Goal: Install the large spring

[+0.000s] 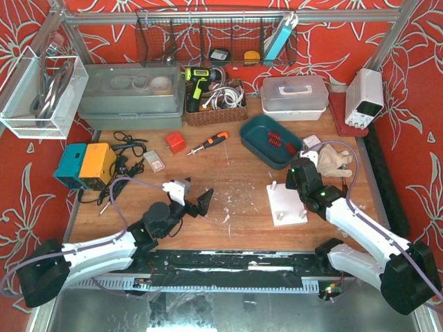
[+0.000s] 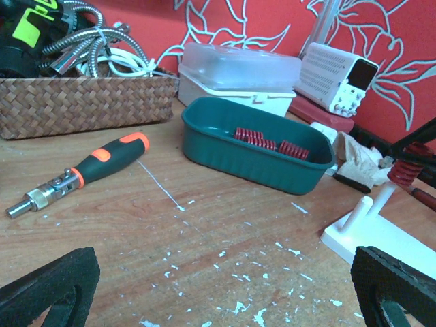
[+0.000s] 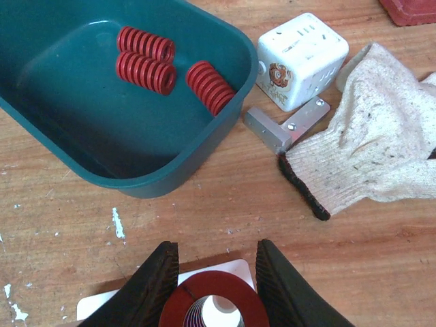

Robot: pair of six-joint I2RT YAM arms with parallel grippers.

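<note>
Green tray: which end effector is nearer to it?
Right. The right end effector, holding a spring, is just before the tray; the left end effector is far leftward.

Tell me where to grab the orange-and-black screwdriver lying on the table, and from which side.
Take the screwdriver by its thick black-and-orange handle, coming straight down from above with the fingers across its width. It lies flat on the table with bare wood on both sides. Its metal shaft end is thin and low, so likely harder to pinch. The open left gripper faces it.
</note>
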